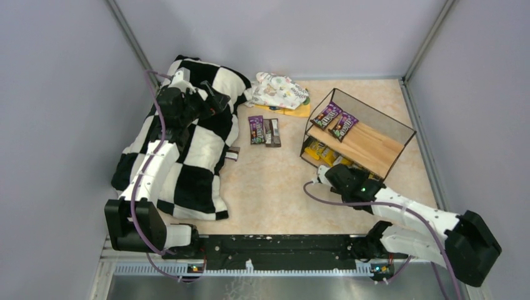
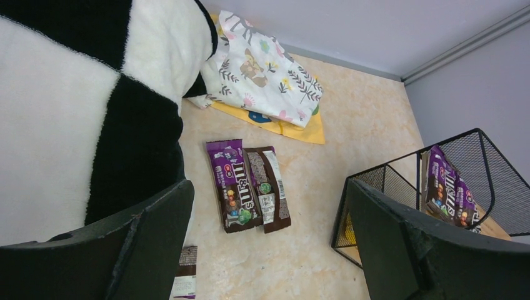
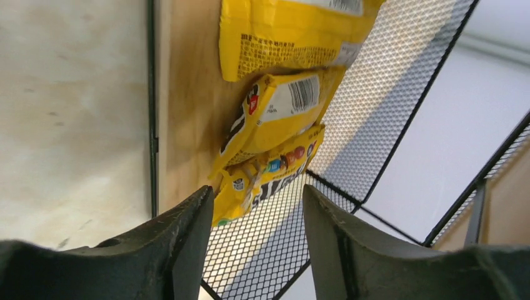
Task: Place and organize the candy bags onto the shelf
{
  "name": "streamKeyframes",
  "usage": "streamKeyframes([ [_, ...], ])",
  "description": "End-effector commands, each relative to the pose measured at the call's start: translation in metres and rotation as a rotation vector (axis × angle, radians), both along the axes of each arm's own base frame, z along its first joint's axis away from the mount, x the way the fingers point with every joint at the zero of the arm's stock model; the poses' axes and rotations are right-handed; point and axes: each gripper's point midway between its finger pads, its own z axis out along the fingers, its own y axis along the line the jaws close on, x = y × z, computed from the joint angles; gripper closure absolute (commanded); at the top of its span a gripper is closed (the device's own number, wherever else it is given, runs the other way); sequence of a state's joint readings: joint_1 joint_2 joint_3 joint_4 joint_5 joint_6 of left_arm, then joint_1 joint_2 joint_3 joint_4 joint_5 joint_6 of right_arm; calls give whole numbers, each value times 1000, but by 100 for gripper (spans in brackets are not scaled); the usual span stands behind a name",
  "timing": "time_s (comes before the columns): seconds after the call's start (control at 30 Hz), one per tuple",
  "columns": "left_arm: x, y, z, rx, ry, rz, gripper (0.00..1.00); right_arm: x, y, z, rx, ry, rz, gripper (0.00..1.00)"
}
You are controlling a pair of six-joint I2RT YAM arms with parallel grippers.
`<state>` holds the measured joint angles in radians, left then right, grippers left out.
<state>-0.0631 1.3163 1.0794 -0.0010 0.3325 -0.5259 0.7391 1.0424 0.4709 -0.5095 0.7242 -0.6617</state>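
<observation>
The shelf (image 1: 375, 145) stands at the right, with two purple candy bags (image 1: 335, 120) on its top board and yellow candy bags (image 1: 317, 150) on the lower tier. A purple bag (image 1: 255, 129) and a brown bag (image 1: 272, 132) lie side by side on the table; the left wrist view shows them too, purple (image 2: 232, 185) and brown (image 2: 269, 187). Another packet (image 1: 232, 154) lies at the blanket's edge. My left gripper (image 1: 215, 100) hangs open and empty above the blanket. My right gripper (image 3: 257, 212) is open and empty at the lower tier, just short of the yellow bags (image 3: 275, 119).
A black-and-white checkered blanket (image 1: 187, 150) covers the left side. A floral cloth bundle (image 1: 279, 90) lies on a yellow sheet (image 1: 294, 112) at the back. Grey walls enclose the table. The shelf's mesh side (image 3: 375, 94) is close to my right fingers.
</observation>
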Motion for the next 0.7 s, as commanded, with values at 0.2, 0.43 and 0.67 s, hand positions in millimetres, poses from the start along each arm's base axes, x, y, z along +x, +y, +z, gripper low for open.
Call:
streamKeyframes([
  [0.2, 4, -2, 27, -8, -79, -17, 2, -51, 86, 23, 359, 163, 433, 35],
  [0.43, 9, 4, 19, 23, -68, 11, 2, -65, 113, 23, 483, 239, 508, 33],
  [0.67, 11, 7, 16, 38, -62, 23, 2, -39, 199, 102, 909, 51, 549, 27],
])
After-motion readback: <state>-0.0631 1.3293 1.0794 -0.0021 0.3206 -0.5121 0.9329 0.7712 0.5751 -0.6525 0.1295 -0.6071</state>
